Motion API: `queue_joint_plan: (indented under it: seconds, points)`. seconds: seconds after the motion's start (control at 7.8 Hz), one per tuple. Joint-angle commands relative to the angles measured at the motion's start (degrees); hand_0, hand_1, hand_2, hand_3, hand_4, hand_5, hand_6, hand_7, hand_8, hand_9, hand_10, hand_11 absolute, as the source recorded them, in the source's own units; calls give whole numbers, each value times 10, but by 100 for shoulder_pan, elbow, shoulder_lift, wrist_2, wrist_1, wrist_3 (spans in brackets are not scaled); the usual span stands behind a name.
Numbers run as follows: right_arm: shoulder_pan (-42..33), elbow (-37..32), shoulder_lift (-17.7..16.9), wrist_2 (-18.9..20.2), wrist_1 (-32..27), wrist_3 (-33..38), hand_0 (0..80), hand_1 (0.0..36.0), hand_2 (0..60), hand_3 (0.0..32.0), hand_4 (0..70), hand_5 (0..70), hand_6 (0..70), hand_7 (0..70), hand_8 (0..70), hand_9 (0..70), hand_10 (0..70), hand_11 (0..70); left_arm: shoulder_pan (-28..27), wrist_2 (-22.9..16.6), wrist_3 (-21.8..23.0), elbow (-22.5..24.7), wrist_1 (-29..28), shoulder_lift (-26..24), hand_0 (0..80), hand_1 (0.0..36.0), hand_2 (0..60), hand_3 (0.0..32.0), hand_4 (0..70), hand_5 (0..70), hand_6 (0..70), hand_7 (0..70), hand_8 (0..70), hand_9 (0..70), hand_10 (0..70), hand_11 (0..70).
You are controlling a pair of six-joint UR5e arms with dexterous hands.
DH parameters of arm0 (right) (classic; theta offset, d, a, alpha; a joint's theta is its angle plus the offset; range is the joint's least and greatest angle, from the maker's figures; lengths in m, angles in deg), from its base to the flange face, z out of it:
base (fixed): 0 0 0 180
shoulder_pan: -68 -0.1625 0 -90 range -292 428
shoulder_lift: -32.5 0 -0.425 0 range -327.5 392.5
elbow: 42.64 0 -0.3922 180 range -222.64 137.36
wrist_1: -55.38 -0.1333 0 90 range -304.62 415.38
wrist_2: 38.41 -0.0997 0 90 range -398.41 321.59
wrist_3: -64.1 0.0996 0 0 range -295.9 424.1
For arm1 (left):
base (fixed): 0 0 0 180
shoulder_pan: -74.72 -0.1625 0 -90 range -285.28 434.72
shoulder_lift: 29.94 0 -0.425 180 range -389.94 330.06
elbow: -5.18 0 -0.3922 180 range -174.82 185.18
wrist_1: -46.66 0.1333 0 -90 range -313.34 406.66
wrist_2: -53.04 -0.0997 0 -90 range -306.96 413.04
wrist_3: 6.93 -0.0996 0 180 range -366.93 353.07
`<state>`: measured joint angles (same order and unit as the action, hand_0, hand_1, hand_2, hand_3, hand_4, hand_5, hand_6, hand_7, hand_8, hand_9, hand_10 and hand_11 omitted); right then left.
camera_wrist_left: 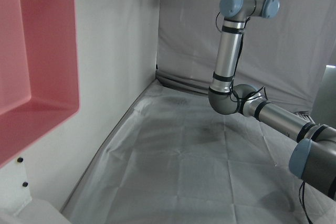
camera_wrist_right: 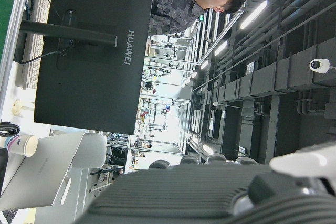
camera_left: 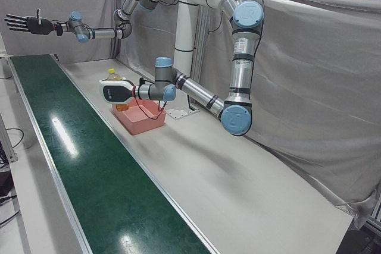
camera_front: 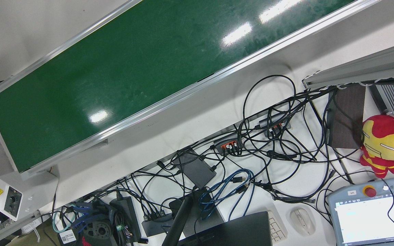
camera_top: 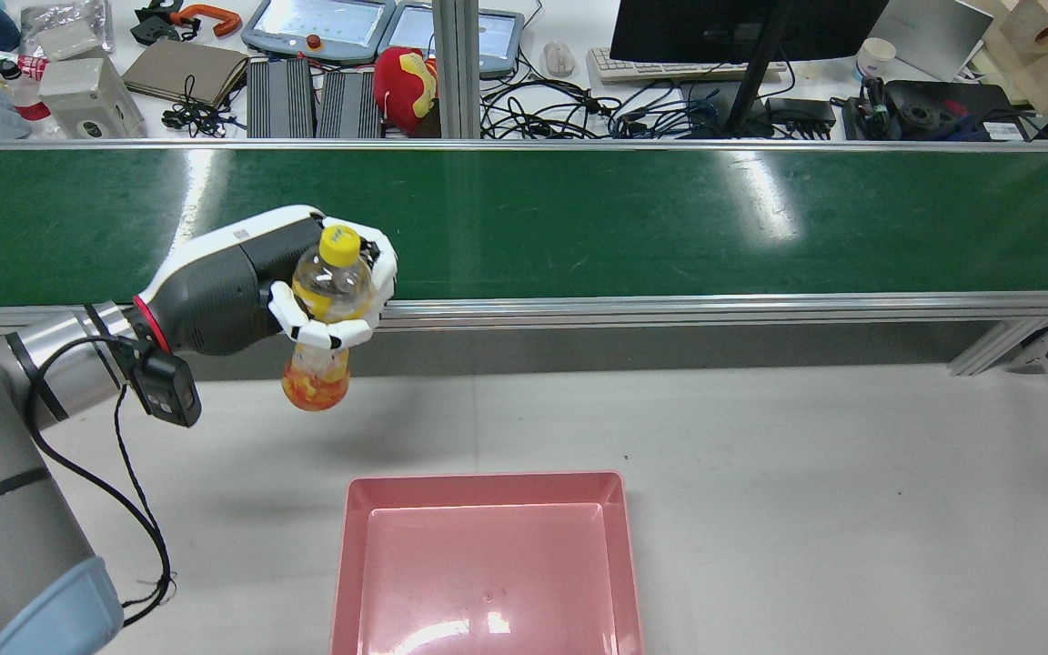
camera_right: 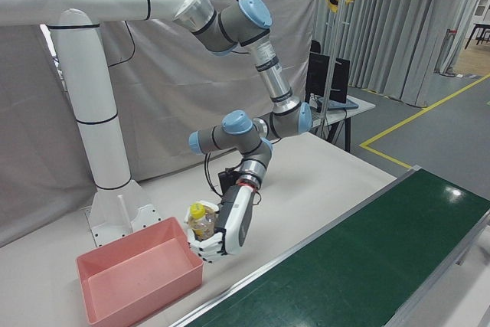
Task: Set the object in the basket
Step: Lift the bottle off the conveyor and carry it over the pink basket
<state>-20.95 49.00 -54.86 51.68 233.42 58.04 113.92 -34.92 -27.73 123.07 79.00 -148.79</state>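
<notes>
Left hand (camera_top: pixel 328 296) gripped the bottle (camera_top: pixel 322 320) round its upper body; smooth, rigid plastic, likely light and slippery; right hand (camera_left: pixel 27 24) splayed open, empty

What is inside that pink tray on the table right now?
Nothing that shows: the pink tray has a bare, shiny floor in the rear view. The bottle is outside it, held upright in the left hand above the table. The tray's nearest edge runs out of view.

A robotics lab in an industrial hall: a green conveyor belt (camera_top: pixel 579 218), a curtain backdrop (camera_left: pixel 309 75), and a desk strewn with cables (camera_front: pixel 268 143), a monitor (camera_top: pixel 742 27) and teach pendants (camera_top: pixel 319 23).
</notes>
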Motion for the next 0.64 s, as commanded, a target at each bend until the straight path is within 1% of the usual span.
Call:
queue_joint_plan:
  seconds: [0.0, 0.13, 0.26, 0.38, 0.51]
  points:
    - [0, -6, 0, 0, 3, 0, 0, 0, 0, 0, 0, 0, 0, 0, 0, 0, 0, 0, -1446, 42, -713, 331, 561, -59, 639, 242, 600, 0, 700, 700, 642, 601, 700, 700, 451, 636]
    - [0, -6, 0, 0, -6, 0, 0, 0, 0, 0, 0, 0, 0, 0, 0, 0, 0, 0, -1772, 95, -845, 322, 623, -68, 654, 245, 600, 0, 700, 700, 635, 600, 700, 700, 447, 631]
    - [0, -6, 0, 0, -6, 0, 0, 0, 0, 0, 0, 0, 0, 0, 0, 0, 0, 0, -1897, 208, -881, 322, 789, -68, 668, 242, 583, 0, 700, 700, 625, 585, 700, 700, 436, 616]
    - [0, -14, 0, 0, -6, 0, 0, 0, 0, 0, 0, 0, 0, 0, 0, 0, 0, 0, -1925, 209, -899, 313, 921, -42, 766, 202, 350, 0, 700, 700, 630, 520, 700, 700, 420, 592]
    - [0, -15, 0, 0, -6, 0, 0, 0, 0, 0, 0, 0, 0, 0, 0, 0, 0, 0, -1925, 192, -917, 322, 1140, -51, 762, 179, 205, 0, 700, 700, 551, 425, 610, 700, 372, 527]
